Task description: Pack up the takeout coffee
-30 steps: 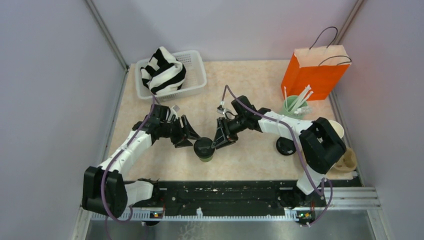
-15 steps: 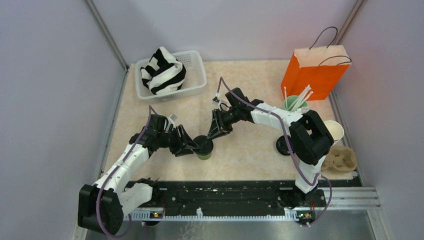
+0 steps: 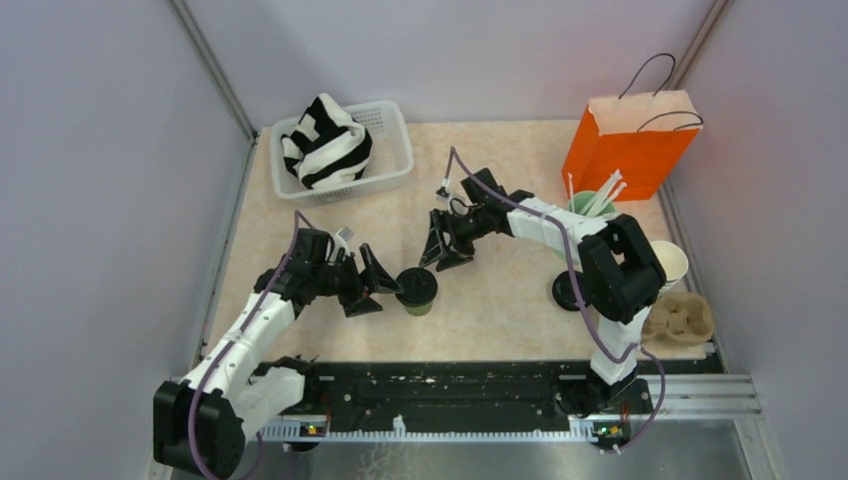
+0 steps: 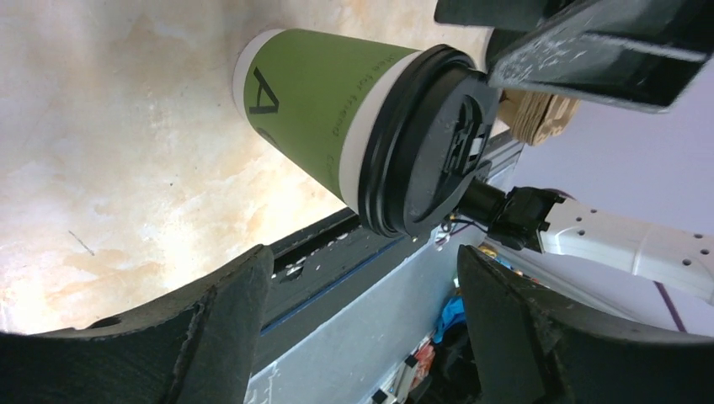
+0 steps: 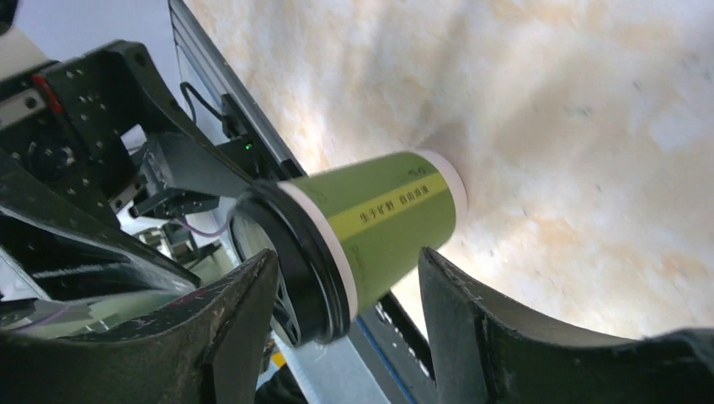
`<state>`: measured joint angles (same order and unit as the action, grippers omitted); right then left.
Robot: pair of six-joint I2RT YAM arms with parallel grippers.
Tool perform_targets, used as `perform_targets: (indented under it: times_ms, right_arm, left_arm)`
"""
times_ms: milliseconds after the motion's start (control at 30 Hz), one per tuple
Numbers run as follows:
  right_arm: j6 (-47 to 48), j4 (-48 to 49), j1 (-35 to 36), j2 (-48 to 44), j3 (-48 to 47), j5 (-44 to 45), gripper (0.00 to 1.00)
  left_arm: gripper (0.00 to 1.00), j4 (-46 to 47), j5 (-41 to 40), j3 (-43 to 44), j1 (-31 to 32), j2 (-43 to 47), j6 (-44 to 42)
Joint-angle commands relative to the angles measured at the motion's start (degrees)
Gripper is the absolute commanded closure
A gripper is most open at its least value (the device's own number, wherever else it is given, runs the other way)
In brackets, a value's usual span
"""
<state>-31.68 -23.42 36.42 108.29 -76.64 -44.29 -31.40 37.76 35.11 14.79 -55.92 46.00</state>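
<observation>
Both pairs of jaws stand wide and empty: the left gripper [image 3: 377,290] just beside the lidded green cup [image 3: 415,291], the right gripper [image 3: 447,260] near its far side, neither touching. It stands upright on the table [image 3: 510,320] between them. I judge it light and thin-walled (paper, by the look), easily crushed or tipped; I'd grip the green wall just under the black lid [image 4: 431,143], gently.

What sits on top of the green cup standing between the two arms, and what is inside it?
A round black lid closes the green cup, covering its whole mouth. Because of that lid, the inside of the cup cannot be seen.
</observation>
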Motion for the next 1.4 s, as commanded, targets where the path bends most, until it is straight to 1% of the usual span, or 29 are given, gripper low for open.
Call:
perform_targets:
  times_ms: [0,67,167,267,300,400,433,500,567,667,800,967,1100,1267,1367]
  right_arm:
    - [-1.14,3.11,-2.2,-7.56,5.13,-3.18,0.36]
    - [-3.22,5.95,-2.15,-9.07,7.52,-5.17,0.35]
    - [-5.21,9.35,-2.19,-10.89,11.17,-6.25,0.32]
    - [-5.46,10.38,-2.19,-10.86,12.58,-7.24,0.32]
    - [-5.88,11.3,-2.16,-10.78,13.0,-7.62,0.32]
    - [-6.52,12.26,-2.17,-10.13,13.05,-7.74,0.34]
    - [-6.7,12.56,-2.17,-9.89,12.96,-7.82,0.35]
    - [-6.97,13.16,-1.94,-9.35,12.77,-7.91,0.37]
    - [-6.86,13.17,-1.65,-8.91,12.66,-8.0,0.39]
    - [-6.6,13.05,-1.37,-8.37,12.54,-8.08,0.41]
    - [-6.59,13.07,-1.16,-7.97,12.47,-8.17,0.44]
    - [-6.35,12.79,-0.69,-7.08,11.86,-8.33,0.46]
    - [-6.13,12.63,-0.65,-6.57,11.67,-8.61,0.48]
    - [-5.83,12.34,-0.61,-5.93,11.91,-8.28,0.54]
    - [-6.04,12.5,-0.58,-5.66,12.61,-7.43,0.58]
  left_arm:
    - [0.12,-0.06,-1.39,3.25,0.24,2.3,0.28]
    - [0.13,2.71,-0.2,2.11,0.22,1.79,1.3]
    - [0.24,5.44,1.69,1.45,0.16,-0.52,2.04]
    - [0.35,4.92,2.11,2.13,0.16,-2.7,1.24]
    - [0.37,4.6,1.67,2.4,0.09,-2.86,1.15]
    - [0.39,2.03,-1.12,3.08,-0.34,-1.63,1.18]
    - [0.41,1.18,-2.21,2.89,-0.55,-1.0,1.5]
    - [0.42,1.17,-3.33,2.0,-0.93,0.07,2.33]
    - [0.42,2.46,-3.31,1.45,-1.15,0.22,2.6]
    - [0.47,1.21,-3.59,2.55,-1.27,-1.16,1.7]
    - [0.51,1.67,-3.22,2.59,-1.25,-2.38,1.36]
    - [0.51,3.18,-0.64,2.29,-1.25,-5.15,0.65]
    - [0.52,3.68,-0.8,2.68,-1.25,-6.4,0.31]
    - [0.55,2.26,-1.61,2.24,-1.25,-6.59,-0.1]
    - [0.58,-1.03,-3.3,2.76,-1.25,-7.82,-1.63]
